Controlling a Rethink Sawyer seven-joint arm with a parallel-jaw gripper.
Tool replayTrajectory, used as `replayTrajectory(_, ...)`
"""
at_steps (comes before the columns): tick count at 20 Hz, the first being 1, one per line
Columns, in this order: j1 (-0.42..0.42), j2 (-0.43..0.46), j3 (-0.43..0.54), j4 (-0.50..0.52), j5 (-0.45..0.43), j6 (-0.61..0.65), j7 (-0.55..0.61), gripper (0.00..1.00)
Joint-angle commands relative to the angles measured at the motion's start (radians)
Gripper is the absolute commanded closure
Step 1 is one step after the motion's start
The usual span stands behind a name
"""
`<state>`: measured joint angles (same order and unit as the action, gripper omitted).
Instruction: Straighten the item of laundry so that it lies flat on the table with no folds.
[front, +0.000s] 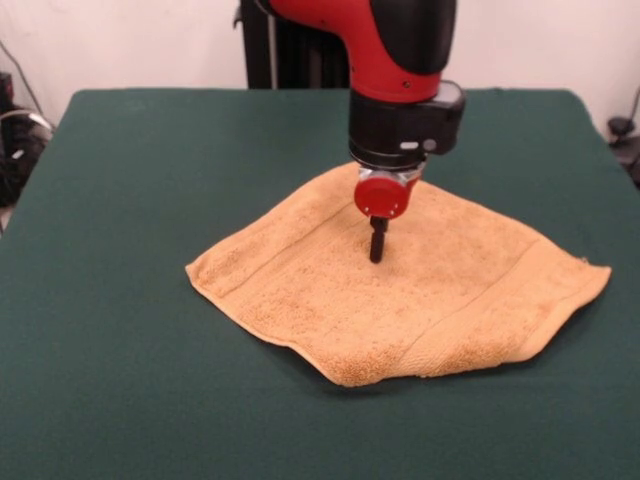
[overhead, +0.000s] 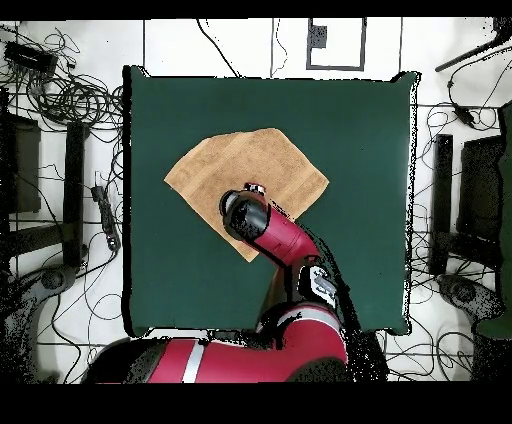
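A lab — cables strewn round the green table.

Towel mustard/golden-orange all over, terry loops give speckled look; woven band near hem same colour, reads as plain stripe. Overhead shows it paler tan. Table plain dark green cloth, no pattern, same deep green from above. Arm glossy red with black sections; overhead shows red shell, black joints, bit of silver-grey. Gripper: red round part, thin black tip below. Wall behind off-white. Floor round table whitish, black cables everywhere.
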<state>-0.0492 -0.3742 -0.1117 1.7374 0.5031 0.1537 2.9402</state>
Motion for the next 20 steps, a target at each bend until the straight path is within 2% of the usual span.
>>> replayTrajectory(1, 0.006, 0.247, 0.203, -0.033, -0.003, 0.026, 0.037, 0.0)
replayTrajectory(6, -0.013, 0.29, 0.226, -0.05, -0.022, -0.048, 0.03, 0.0)
replayTrajectory(10, 0.025, 0.31, 0.19, -0.059, -0.016, -0.093, 0.07, 0.0)
replayTrajectory(15, 0.008, 0.327, 0.198, -0.016, -0.027, -0.162, 0.1, 0.0)
replayTrajectory(20, -0.011, 0.347, 0.211, 0.02, -0.021, -0.177, 0.125, 0.0)
